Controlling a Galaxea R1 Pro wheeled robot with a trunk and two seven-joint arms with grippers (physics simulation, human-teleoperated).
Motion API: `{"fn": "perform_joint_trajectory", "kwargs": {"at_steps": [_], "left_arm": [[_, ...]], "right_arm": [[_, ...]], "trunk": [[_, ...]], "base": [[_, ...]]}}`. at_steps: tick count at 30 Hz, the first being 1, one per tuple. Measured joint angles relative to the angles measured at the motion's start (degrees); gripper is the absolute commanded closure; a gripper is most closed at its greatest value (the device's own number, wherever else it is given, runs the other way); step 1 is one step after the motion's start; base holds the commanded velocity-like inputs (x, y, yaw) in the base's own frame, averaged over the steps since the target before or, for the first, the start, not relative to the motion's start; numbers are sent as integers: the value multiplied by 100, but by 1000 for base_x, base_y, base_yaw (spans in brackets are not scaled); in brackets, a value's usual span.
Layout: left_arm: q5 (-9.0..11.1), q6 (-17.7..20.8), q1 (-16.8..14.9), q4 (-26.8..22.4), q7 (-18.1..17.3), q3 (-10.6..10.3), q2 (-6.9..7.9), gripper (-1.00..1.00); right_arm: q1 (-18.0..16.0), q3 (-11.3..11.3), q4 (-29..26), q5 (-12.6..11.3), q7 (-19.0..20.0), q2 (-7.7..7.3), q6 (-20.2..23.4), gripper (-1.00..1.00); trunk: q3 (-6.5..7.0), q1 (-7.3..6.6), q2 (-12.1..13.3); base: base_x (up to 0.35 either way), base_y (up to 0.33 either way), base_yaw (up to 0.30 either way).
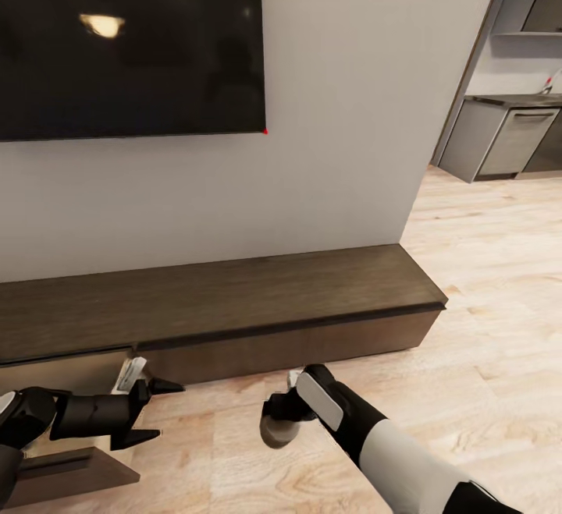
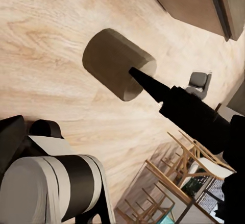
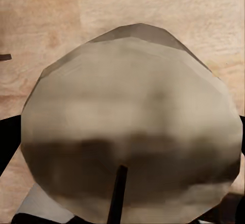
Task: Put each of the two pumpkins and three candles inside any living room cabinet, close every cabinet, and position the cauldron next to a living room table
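Your right gripper (image 1: pixel 282 420) is closed on a candle (image 1: pixel 279 430), a short stubby grey-brown cylinder, and carries it low over the wood floor (image 1: pixel 468 358), just in front of the cabinet (image 1: pixel 234 295). In the right wrist view the flat round end of the candle (image 3: pixel 130 127) sits right before the camera, with a thin dark fingertip on it, so its long axis runs along the fingers. The left wrist view gives you what that one cannot: the candle (image 2: pixel 118 63) from the side, with one dark pointed fingertip (image 2: pixel 148 81) of the right gripper pressed on its end face.

Your left gripper (image 1: pixel 152 412) is open, its two dark fingers spread apart with nothing between them. It hangs beside the open drawer (image 1: pixel 70 377) at the left end of the cabinet, where the pale inner wall shows. There is something whitish at the drawer corner; I cannot tell what it is.

The relation that matters for the next move, as I judge it, is this: the open drawer lies to the left of the candle, and the left arm stands between them. The right arm holds the candle, so it is the one that must cross, or the left gripper should give way first. The drawer fronts facing the right arm are shut. The head view also shows the dark TV screen (image 1: pixel 125 38) above and grey kitchen units (image 1: pixel 507 140) far to the right.
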Motion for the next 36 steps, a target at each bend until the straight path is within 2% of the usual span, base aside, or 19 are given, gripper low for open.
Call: {"fn": "perform_joint_trajectory", "kwargs": {"at_steps": [3, 5, 7, 10, 12, 14, 16, 21, 27, 36], "left_arm": [[0, -7, 0, 0, 0, 48, 45, -100], [1, -7, 0, 0, 3, 75, 51, -100], [1, -7, 0, 0, 4, 89, 56, -100], [1, -7, 0, 1, 4, 98, 61, -100], [0, -7, 0, 0, 5, 101, 63, -100], [-1, -6, 1, -1, 1, 102, 63, -100], [-1, -4, 0, -1, -1, 102, 69, -100], [-1, -4, 0, -2, -1, 105, 72, -100], [-2, -3, 0, -7, -3, 111, 79, -100], [0, -5, 0, -16, -4, 111, 82, -100]], "right_arm": [[-9, -522, -133, 66, -164, -9, 401, 100], [-15, -712, -194, 61, -408, -9, 508, 100], [-18, -799, -419, 42, -696, -10, 633, 100], [-21, -841, -1089, 28, -1169, -7, 768, 100], [-15, -906, -1500, 36, -1718, 1, 824, 100], [-12, -1062, -1644, -121, -2149, -8, 816, 100], [-10, -1177, -1691, -376, -2325, -15, 777, 100], [-9, -1225, -1704, -494, -2419, -10, 764, 100], [-12, -1228, -1694, -495, -2434, -8, 751, 100], [-9, -1220, -1560, -497, -2416, 1, 733, 100]], "trunk": [[1, 0, 0], [1, 0, 0], [1, 0, 0], [1, 0, 0], [1, -1, 0], [1, -2, 0], [1, -3, 0], [1, -3, 0], [1, -2, 0], [0, 0, 0]], "base": [[0, 0, 0], [0, 0, 0], [0, 0, 0], [22, 0, 0], [123, 5, 0], [227, 89, 0], [271, 155, 0], [280, 202, 0], [247, 234, 0], [-37, 202, 0]]}}
